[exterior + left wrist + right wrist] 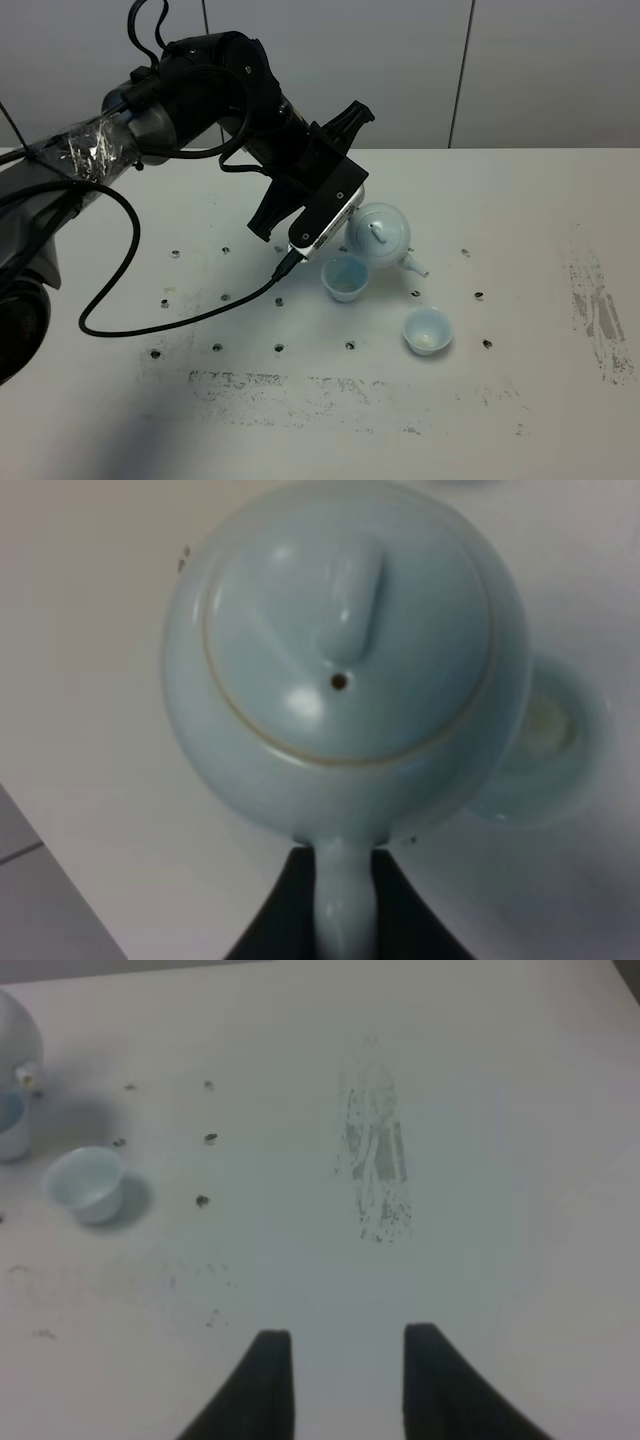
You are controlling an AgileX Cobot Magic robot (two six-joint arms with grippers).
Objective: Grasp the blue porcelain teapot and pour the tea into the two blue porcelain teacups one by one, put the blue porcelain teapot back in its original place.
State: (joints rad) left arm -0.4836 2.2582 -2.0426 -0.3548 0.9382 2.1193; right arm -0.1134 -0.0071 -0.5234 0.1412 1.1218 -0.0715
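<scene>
The blue porcelain teapot [381, 236] is at the table's middle, its spout toward the right. My left gripper [346, 216] is shut on its loop handle; the left wrist view shows the handle [345, 910] between the two dark fingers [283, 905] and the lidded body [345, 650] from above. One blue teacup [345, 277] sits just in front of the teapot and partly under it [550, 740]. The second teacup [427, 330] stands further front right, also in the right wrist view [88, 1182]. My right gripper [345, 1380] is open and empty, and is out of the exterior high view.
The white table [520, 200] has rows of small screw holes and scuffed grey patches at the right [600, 310] and front [330, 385]. A black cable [130, 290] loops over the left of the table. The scuffed patch [378, 1175] lies ahead of the right gripper.
</scene>
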